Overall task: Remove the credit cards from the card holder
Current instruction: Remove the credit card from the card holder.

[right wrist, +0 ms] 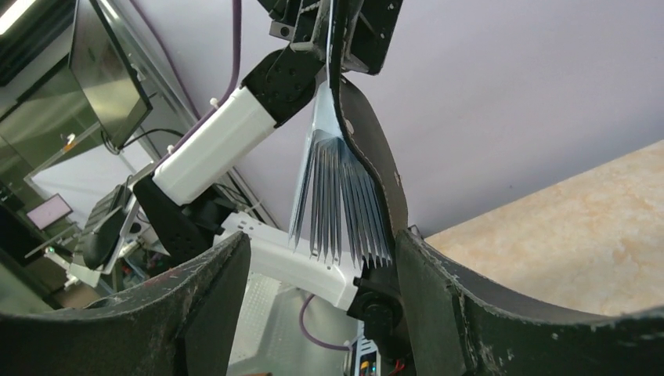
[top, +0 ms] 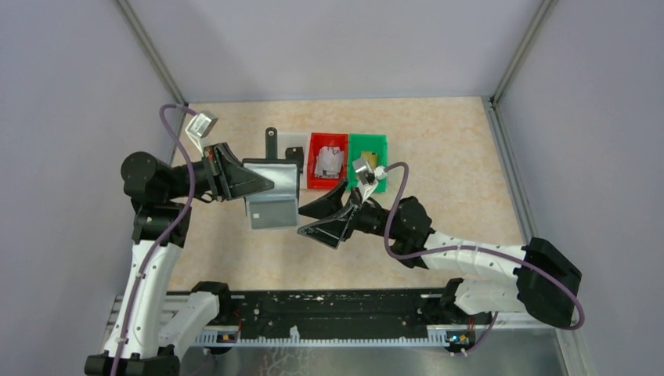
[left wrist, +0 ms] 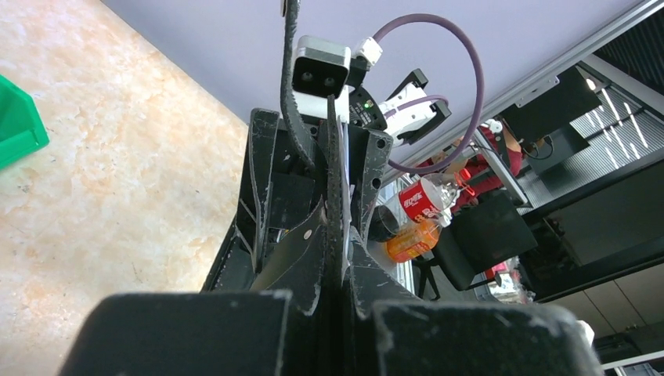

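Note:
My left gripper (top: 262,184) is shut on the black card holder (top: 272,176) and holds it up above the table, with its strap tab (top: 271,142) pointing to the far side. A fan of thin grey leaves (top: 272,210) hangs open below it. In the left wrist view the card holder (left wrist: 333,196) stands edge-on in the left gripper (left wrist: 338,266). My right gripper (top: 301,221) is open just right of the fan. In the right wrist view the right gripper (right wrist: 321,243) stands below the grey leaves (right wrist: 341,196), beside the black flap (right wrist: 368,157). I cannot tell credit cards apart from the leaves.
Three bins stand at the back: a pale one (top: 288,139) with a dark flat piece, a red bin (top: 316,182) holding a silvery card (top: 330,160), and a green bin (top: 368,144) with something tan inside. Grey walls close both sides.

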